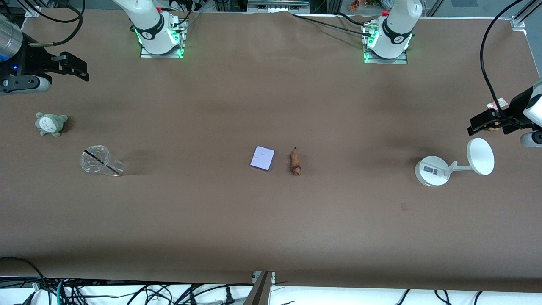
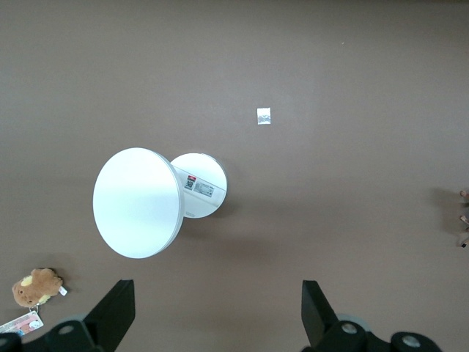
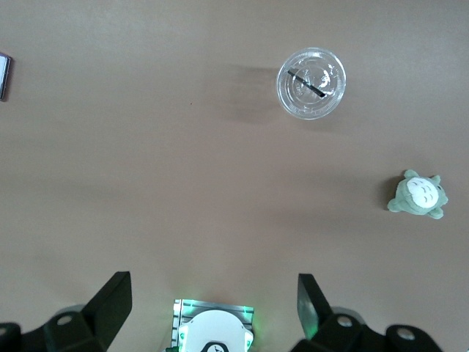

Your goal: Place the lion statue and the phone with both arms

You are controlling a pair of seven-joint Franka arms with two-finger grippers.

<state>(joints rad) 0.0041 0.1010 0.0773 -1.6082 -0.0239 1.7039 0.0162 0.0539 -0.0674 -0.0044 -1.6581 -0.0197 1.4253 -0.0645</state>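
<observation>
Left gripper: the left gripper [image 1: 480, 123] hangs high at the left arm's end of the table, fingers [image 2: 117, 312] spread wide with nothing between them.
Right gripper: the right gripper [image 1: 78, 67] hangs high at the right arm's end of the table, jaws just as wide apart and empty.
Under the left gripper: a white stand [image 1: 440, 168] standing upright, a brown plush [image 2: 35, 286] with a tag, and a small card [image 1: 498, 103] close to it.
Under the right gripper: a grey-green plush [image 1: 51, 123] and a clear cup [image 1: 99, 161] standing upright on the table [image 1: 271, 220], nearer the front camera than the plush.
Phone: the phone [image 1: 262, 158] lies flat at the middle of the table, well apart from both grippers.
Lion: the lion statue [image 1: 295, 162] lies on its side just beside the phone, toward the left arm's end, not touching it, dark tail tip pointing toward the robot bases.
Progress: judging by how things lie, both items may already be set down side by side, or no pickup has begun; the views cannot settle which.
Left to do: if placing is done, nothing remains; if not, each arm must reach to the centre and take one item.
</observation>
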